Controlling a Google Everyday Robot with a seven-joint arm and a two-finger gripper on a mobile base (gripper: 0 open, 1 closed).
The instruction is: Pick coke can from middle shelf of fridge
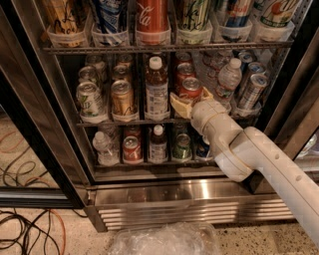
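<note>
The fridge stands open in front of me with three wire racks of drinks. On the middle shelf the short red coke can stands right of centre, with another red can behind it. My gripper has reached in from the lower right at that can's height. Its cream fingers are closing and sit on either side of the can's lower part. The can still rests on the rack.
A brown bottle, a gold can and a green-and-white can stand left of the coke can, and a water bottle to its right. A tall slim red can stands above. Cables and crumpled plastic lie on the floor.
</note>
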